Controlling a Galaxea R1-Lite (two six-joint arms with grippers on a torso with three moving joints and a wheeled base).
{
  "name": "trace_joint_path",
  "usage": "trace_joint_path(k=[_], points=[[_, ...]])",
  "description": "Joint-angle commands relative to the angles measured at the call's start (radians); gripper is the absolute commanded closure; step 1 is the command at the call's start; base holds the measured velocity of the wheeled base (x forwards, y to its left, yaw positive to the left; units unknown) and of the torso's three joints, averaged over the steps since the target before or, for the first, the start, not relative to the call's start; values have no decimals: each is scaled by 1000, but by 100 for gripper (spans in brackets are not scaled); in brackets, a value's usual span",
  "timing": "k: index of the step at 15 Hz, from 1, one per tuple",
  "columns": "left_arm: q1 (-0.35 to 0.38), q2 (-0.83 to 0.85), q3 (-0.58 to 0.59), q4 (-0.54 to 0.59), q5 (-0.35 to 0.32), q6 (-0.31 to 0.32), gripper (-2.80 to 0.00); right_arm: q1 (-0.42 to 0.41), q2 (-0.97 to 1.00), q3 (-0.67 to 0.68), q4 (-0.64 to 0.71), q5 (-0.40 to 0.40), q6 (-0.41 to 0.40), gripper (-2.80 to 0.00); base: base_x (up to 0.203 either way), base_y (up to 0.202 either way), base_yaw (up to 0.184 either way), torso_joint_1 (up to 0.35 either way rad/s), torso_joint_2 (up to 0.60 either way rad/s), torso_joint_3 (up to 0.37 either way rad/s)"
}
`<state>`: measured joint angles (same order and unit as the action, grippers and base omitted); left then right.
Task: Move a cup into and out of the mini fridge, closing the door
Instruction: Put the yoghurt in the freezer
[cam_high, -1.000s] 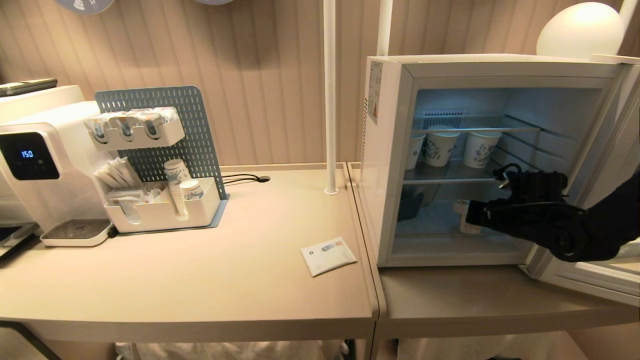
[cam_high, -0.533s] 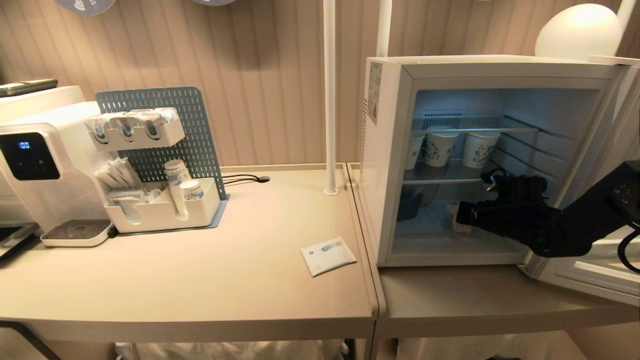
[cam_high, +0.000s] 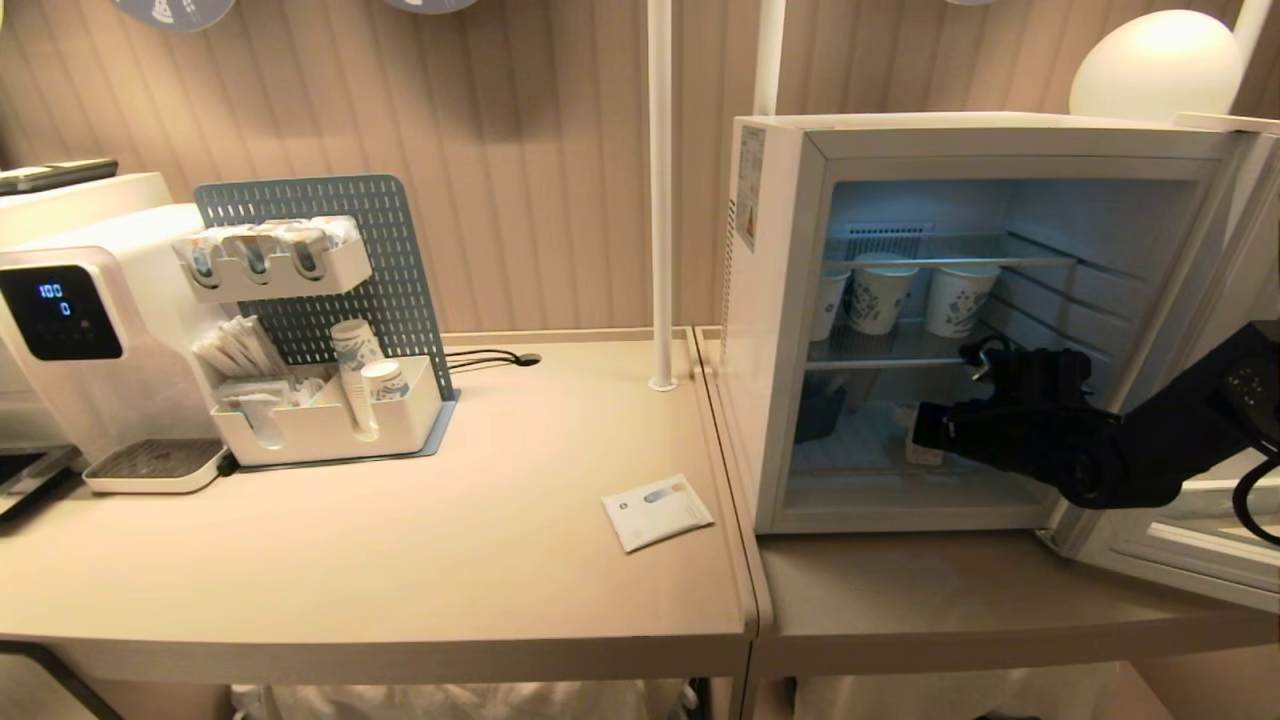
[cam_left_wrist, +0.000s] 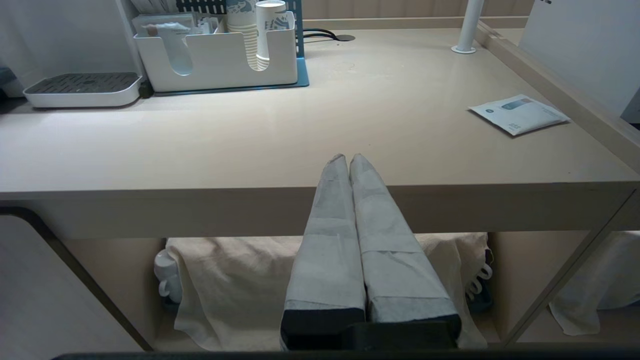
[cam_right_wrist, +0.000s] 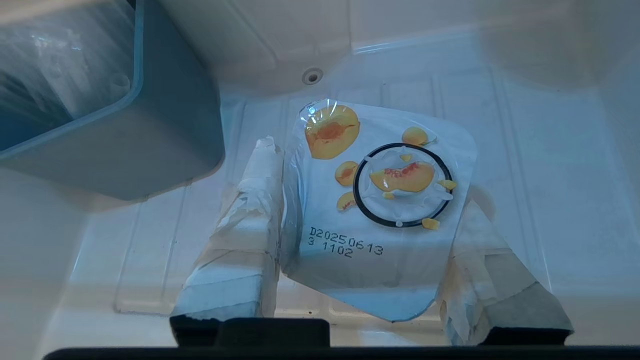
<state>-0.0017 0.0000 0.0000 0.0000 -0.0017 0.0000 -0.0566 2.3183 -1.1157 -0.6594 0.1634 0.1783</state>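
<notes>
**With door open, right gripper clamps cup in fridge**

While the door (cam_high: 1180, 540) hangs wide open on the right, the right gripper (cam_right_wrist: 370, 235) reaches into the bottom compartment of the mini fridge (cam_high: 790, 330), its taped fingers (cam_right_wrist: 245, 235) pinching the cup (cam_right_wrist: 380, 200) from both sides. Peach-printed foil top faces the wrist camera. Whether the cup touches the floor: can't tell. Dark bin (cam_right_wrist: 125, 115) sits just beside it. Left gripper (cam_left_wrist: 349, 165) parked below the table (cam_left_wrist: 300, 130) edge, fingers pressed together. Paper cups (cam_high: 880, 295) on the shelf above.
</notes>
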Motion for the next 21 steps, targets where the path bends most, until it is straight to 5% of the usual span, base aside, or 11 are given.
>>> trace_joint_path(k=[1, 4, 5, 21], points=[[0, -2, 1, 0, 0, 0, 0, -6, 0, 5, -2, -2, 3, 0, 0, 0, 0, 0, 0, 0], [0, -2, 0, 0, 0, 0, 0, -17, 14, -4, -1, -2, 3, 0, 0, 0, 0, 0, 0, 0], [0, -2, 0, 0, 0, 0, 0, -21, 22, -10, 0, -5, 1, -280, 0, 0, 0, 0, 0, 0], [0, -2, 0, 0, 0, 3, 0, -22, -117, 83, 3, -1, 0, -280, 0, 0, 0, 0, 0, 0]])
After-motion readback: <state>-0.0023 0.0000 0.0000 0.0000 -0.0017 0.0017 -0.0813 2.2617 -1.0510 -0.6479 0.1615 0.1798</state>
